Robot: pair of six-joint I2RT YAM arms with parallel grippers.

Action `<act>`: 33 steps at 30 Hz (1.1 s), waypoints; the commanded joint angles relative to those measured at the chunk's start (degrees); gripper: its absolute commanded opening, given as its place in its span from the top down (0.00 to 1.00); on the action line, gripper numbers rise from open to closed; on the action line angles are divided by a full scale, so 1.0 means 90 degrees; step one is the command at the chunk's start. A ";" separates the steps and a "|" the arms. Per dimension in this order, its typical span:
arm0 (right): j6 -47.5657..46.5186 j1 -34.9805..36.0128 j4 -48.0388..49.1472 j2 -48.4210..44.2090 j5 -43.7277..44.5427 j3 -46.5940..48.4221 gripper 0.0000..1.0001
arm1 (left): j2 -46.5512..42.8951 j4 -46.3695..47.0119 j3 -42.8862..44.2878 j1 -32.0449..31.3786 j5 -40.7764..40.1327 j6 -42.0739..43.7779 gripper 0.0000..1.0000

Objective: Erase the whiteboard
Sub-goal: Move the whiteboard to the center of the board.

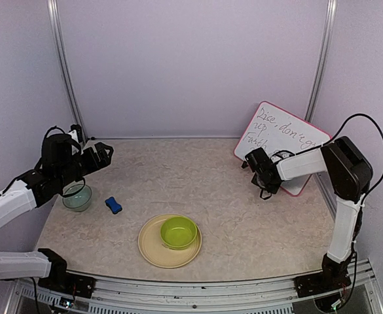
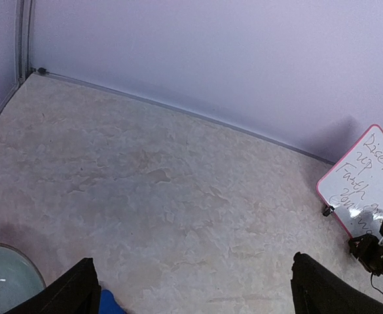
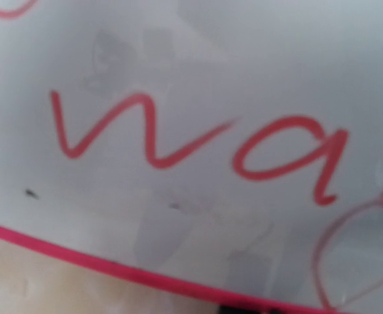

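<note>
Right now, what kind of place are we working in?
Likely a lab test cell, not a home: plain lilac walls with metal corner rails enclose a stone-patterned table, with props like the whiteboard and a plate.

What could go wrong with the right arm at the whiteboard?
The whiteboard stands propped at a tilt; a push from the right end effector could tip or slide it. The blue block, possibly the eraser, lies far left by the glass bowl, so wiping now may only smear the writing.
</note>
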 commanded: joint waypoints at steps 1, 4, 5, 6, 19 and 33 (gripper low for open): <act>0.0233 0.0042 -0.0330 0.0228 0.0299 0.0171 0.51 | -0.0085 0.0073 -0.0082 0.0042 0.0078 0.0085 0.01; 0.0295 0.0042 -0.0310 0.0219 0.0362 0.0092 0.54 | -0.0107 0.0082 -0.0114 0.0056 0.0074 0.0077 0.01; 0.0319 0.0042 -0.0322 0.0226 0.0387 0.0086 0.56 | -0.0104 0.0096 -0.0125 0.0060 0.0085 0.0077 0.01; 0.0323 0.0042 -0.0316 0.0233 0.0394 0.0082 0.58 | -0.0093 0.0099 -0.0134 0.0062 0.0095 0.0062 0.01; 0.0221 0.0042 -0.0213 0.0357 0.0275 0.0098 0.94 | -0.0062 0.0132 -0.0195 0.0135 0.0122 0.0050 0.01; -0.0324 0.0497 0.0085 0.0057 0.0046 -0.0160 1.00 | -0.0049 0.0034 -0.0175 0.0179 0.0048 -0.0031 0.01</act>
